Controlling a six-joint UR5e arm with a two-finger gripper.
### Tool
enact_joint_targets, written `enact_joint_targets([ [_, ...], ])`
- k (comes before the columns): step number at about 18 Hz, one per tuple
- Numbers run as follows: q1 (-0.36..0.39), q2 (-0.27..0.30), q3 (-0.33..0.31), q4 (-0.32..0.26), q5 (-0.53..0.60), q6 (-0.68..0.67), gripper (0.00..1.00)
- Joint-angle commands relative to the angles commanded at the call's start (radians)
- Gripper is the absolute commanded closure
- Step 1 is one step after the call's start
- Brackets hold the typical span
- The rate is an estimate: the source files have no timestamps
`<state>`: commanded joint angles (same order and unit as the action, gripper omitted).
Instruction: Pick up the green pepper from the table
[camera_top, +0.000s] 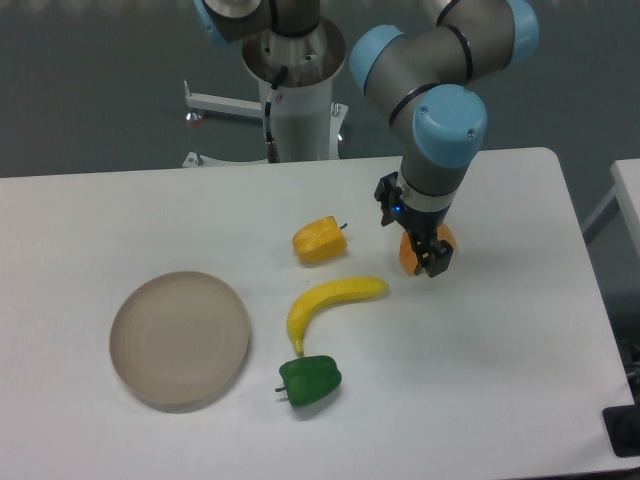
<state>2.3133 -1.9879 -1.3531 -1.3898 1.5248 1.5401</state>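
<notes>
Green pepper (311, 380), small, glossy, lying on its side, stem pointing left, resting on my white table (480, 400), near the front edge.

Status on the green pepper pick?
Gripper high above the orange fruit, jaws open. Green pepper untouched on the table, far from it. Banana lies between.
</notes>
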Motion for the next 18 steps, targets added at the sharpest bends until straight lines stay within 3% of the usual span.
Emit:
enact_joint_targets([
  [3, -0.061, -0.087, 0.080, 0.066, 0.000, -0.041, 0.00],
  [9, -0.147, -0.173, 0.084, 0.212, 0.002, -0.250, 0.00],
  [15, -0.190, -0.247, 0.152, 0.229, 0.002, -0.324, 0.00],
  [18, -0.195, -0.261, 0.154, 0.227, -0.003, -0.324, 0.00],
])
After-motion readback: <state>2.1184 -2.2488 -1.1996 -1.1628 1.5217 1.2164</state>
